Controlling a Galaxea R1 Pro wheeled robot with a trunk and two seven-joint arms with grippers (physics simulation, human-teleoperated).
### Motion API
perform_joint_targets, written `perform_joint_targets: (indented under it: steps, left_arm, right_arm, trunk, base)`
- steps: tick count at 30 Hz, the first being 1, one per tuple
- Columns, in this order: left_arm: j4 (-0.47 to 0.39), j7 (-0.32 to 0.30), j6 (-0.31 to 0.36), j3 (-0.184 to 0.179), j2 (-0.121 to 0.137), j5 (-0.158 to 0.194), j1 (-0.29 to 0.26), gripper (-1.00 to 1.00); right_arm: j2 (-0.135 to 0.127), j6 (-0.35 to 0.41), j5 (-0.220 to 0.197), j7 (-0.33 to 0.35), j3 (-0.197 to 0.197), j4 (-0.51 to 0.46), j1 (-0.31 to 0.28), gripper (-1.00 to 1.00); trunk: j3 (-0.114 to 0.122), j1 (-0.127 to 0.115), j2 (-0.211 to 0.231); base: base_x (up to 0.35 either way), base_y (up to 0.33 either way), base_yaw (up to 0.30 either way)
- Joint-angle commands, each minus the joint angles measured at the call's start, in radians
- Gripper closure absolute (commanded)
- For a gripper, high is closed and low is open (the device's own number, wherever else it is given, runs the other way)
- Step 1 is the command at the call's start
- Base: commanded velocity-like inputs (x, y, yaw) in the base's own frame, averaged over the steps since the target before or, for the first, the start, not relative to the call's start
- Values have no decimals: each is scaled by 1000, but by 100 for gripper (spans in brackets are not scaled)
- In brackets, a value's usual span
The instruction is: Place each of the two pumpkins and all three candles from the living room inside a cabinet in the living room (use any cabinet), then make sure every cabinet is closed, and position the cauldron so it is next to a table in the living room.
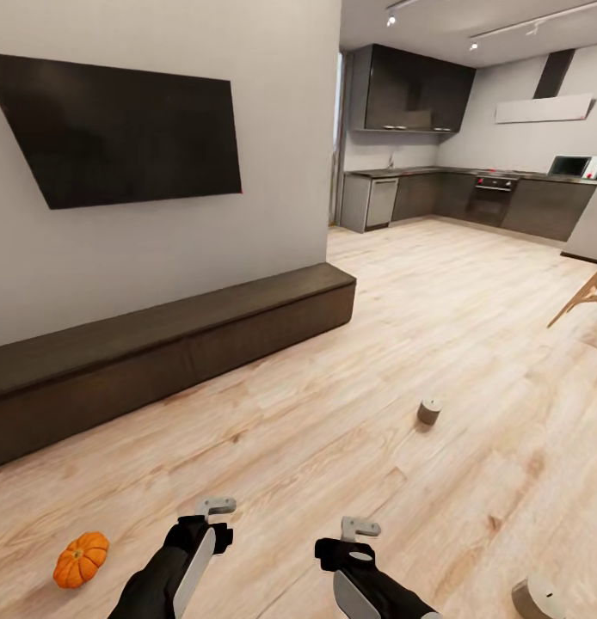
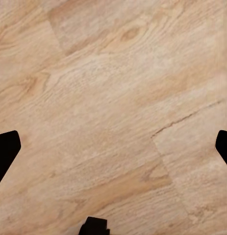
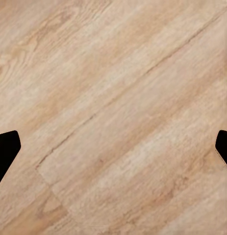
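Observation:
A small orange ribbed pumpkin (image 1: 80, 559) lies on the wood floor, a short way to the left of my left gripper (image 1: 206, 531). The long, low dark-brown cabinet (image 1: 161, 344) runs along the wall ahead on the left, its fronts flush. One short grey candle (image 1: 429, 412) stands on the floor ahead to the right, and another candle (image 1: 537, 599) sits at the lower right edge. My right gripper (image 1: 352, 550) hangs beside the left one. Both wrist views look down at bare planks, with the left gripper (image 2: 113, 147) and the right gripper (image 3: 113, 147) open and holding nothing.
A dark television (image 1: 126, 129) hangs on the white wall above the cabinet. Behind the wall's corner lies a kitchen with dark grey cupboards (image 1: 470, 198). Wooden chair legs (image 1: 582, 299) jut in at the right edge. Wide wood floor (image 1: 436, 309) stretches between.

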Motion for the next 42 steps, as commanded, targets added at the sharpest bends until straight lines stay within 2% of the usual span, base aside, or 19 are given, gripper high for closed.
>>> perform_joint_targets:
  steps: [1, 6, 17, 29, 42]
  left_arm:
    - [-1, 9, 3, -2, 0, 10, 0, -100]
    - [-1, 9, 3, -2, 0, 11, 0, -100]
    - [-1, 9, 3, -2, 0, 10, 0, -100]
    - [-1, 9, 3, -2, 0, 10, -1, -100]
    - [-1, 9, 3, -2, 0, 10, 0, -100]
  right_arm:
    - [-1, 5, -3, -8, 8, -2, -1, -100]
    - [-1, 5, -3, -8, 8, -2, -1, -100]
    - [-1, 5, -3, -8, 8, -2, -1, -100]
    - [-1, 5, -3, -8, 8, -2, -1, -100]
    - [-1, 5, -3, -8, 8, -2, -1, -100]
  trunk:
    - [-1, 0, 0]
    - [-1, 0, 0]
    - [-1, 0, 0]
    - [-1, 0, 0]
    - [-1, 0, 0]
  base:
    - [289, -50, 0]
    - [302, -18, 20]
    - [309, -13, 264]
    - [279, -206, 275]
    - [274, -197, 26]
